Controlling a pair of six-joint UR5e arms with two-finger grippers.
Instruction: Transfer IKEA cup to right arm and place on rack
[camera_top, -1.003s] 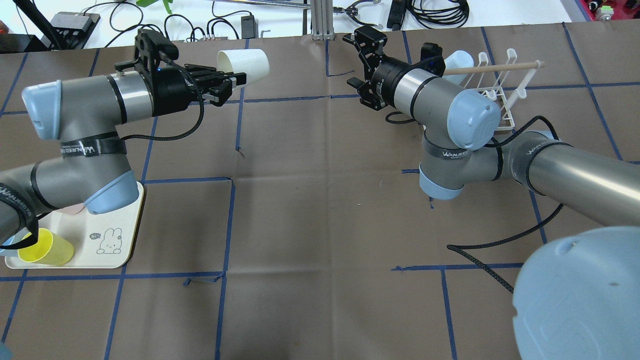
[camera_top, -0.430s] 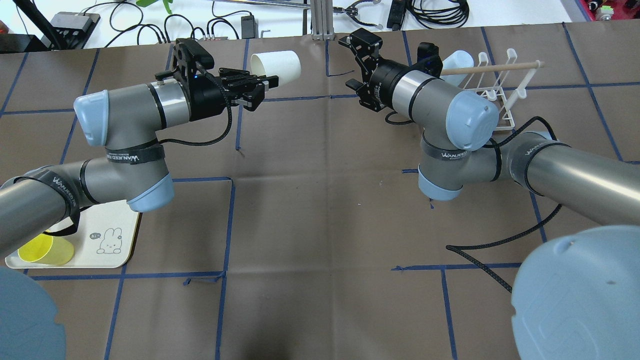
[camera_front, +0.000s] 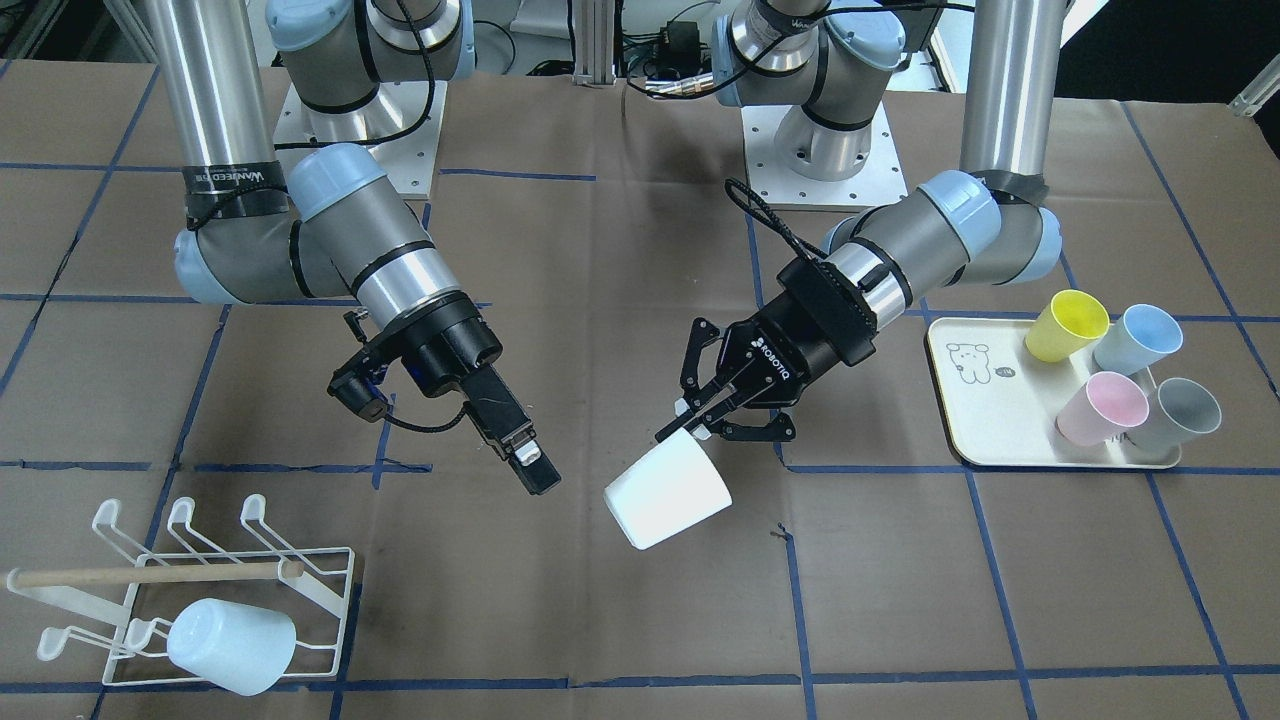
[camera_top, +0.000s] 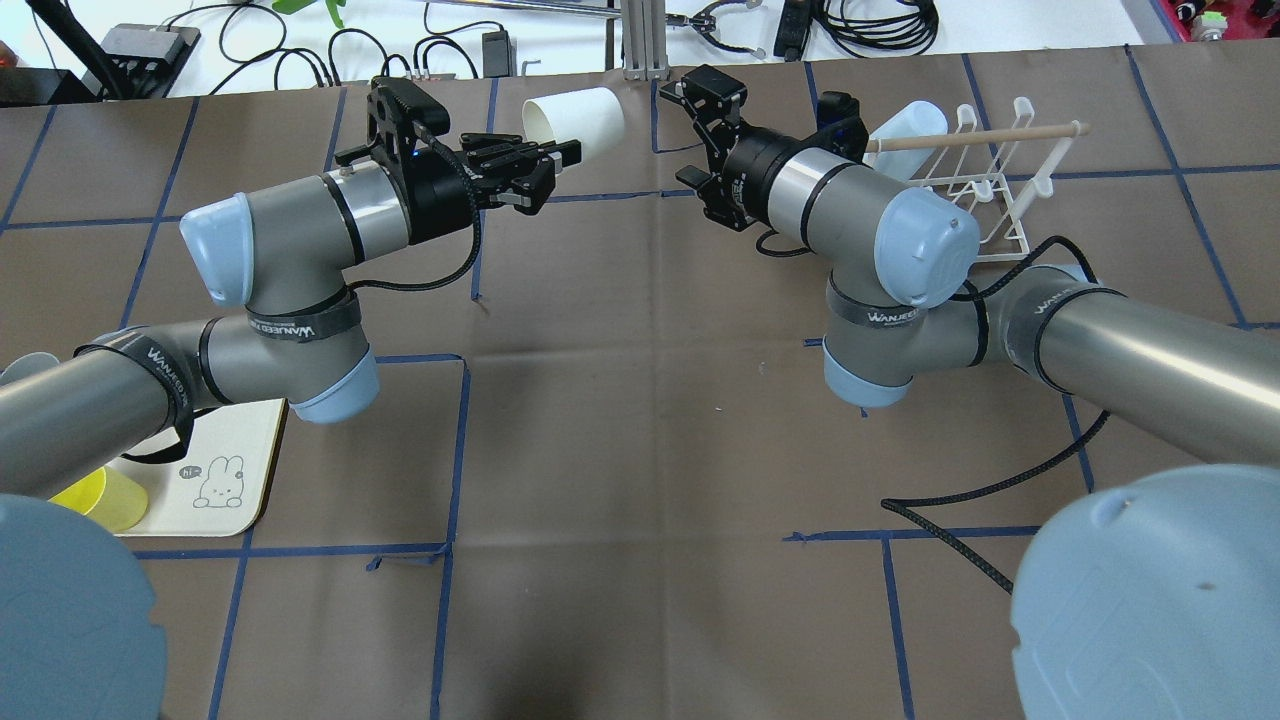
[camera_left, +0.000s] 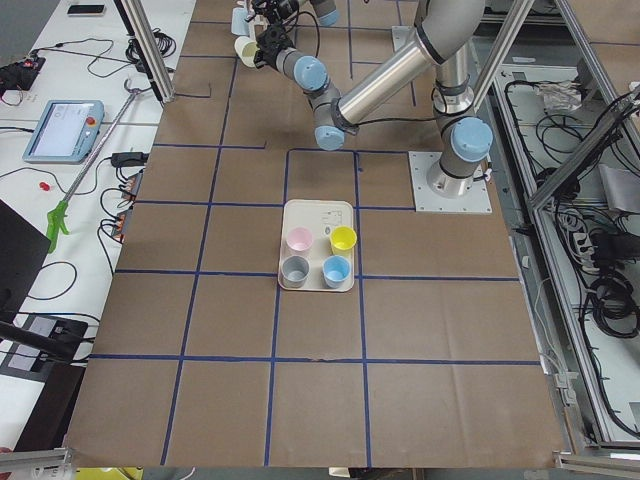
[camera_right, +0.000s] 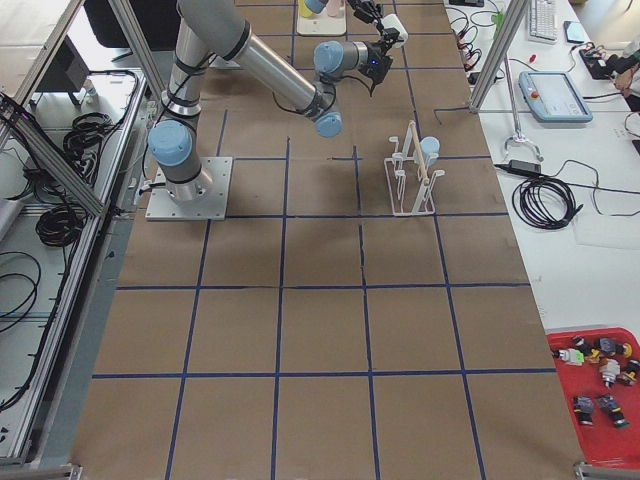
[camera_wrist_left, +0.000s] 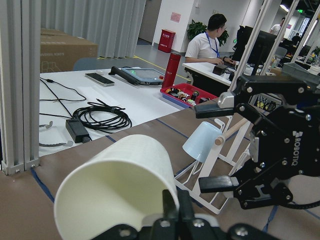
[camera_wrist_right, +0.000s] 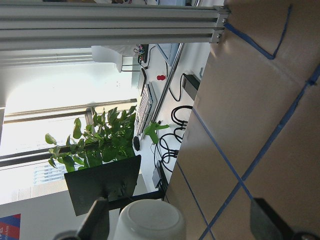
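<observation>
Front-facing view: white cup (camera_front: 667, 497) in left hand (camera_front: 686, 430), right hand (camera_front: 528, 465) wide, blue cup (camera_front: 232, 645) on rack (camera_front: 150, 574).

Overhead looks forward from behind robot; front cam faces back, steep; side cams high, far; wrist cams close, both catch white cup (camera_wrist_left: 115, 185).

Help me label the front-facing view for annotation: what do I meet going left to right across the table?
Rack → right gripper → white cup, held in the left gripper → tray.
</observation>
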